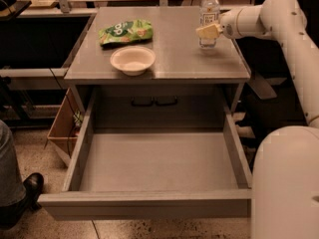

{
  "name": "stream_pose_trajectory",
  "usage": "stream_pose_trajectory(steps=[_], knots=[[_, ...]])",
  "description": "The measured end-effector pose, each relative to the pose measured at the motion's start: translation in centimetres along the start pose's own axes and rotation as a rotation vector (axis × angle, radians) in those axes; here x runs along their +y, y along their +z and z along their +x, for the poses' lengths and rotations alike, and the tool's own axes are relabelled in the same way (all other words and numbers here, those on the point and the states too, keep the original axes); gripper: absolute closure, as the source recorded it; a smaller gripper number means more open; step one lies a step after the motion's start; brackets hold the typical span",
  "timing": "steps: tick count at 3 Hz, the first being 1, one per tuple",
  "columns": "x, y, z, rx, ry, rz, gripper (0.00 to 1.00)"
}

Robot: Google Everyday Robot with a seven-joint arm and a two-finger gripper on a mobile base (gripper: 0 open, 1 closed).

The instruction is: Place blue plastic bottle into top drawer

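Note:
The blue plastic bottle (210, 13), clear with a white cap and a white label, stands upright at the back right of the cabinet top (174, 68). My gripper (209, 31) reaches in from the right and sits at the bottle's lower half, in front of its base. The top drawer (159, 161) is pulled wide open below the cabinet top, and its smooth grey inside holds nothing. Its flat front panel (144, 205) is nearest the camera.
A green snack bag (124, 31) and a white bowl (132, 59) lie on the left half of the cabinet top. My white arm (294, 39) and base (286, 183) fill the right side. A person's leg and shoe (17, 185) and a cardboard box (62, 128) are at the left.

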State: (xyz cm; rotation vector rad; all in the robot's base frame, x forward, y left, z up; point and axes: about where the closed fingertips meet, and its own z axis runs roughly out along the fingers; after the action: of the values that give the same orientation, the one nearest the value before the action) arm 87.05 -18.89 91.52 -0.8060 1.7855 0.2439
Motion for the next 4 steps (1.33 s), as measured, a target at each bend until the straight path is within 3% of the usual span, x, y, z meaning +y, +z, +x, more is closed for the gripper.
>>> stream_pose_trajectory(steps=[1, 2, 3, 4], knots=[[2.6, -2.4, -0.9, -0.015, -0.016, -0.068, 1.0], [6.3, -4.8, -0.9, -0.014, -0.01, -0.153, 1.0], [10.1, -6.7, 1.0, 0.02, 0.029, -0.219, 1.0], [10.4, -6.8, 1.0, 0.019, 0.029, -0.224, 1.0]])
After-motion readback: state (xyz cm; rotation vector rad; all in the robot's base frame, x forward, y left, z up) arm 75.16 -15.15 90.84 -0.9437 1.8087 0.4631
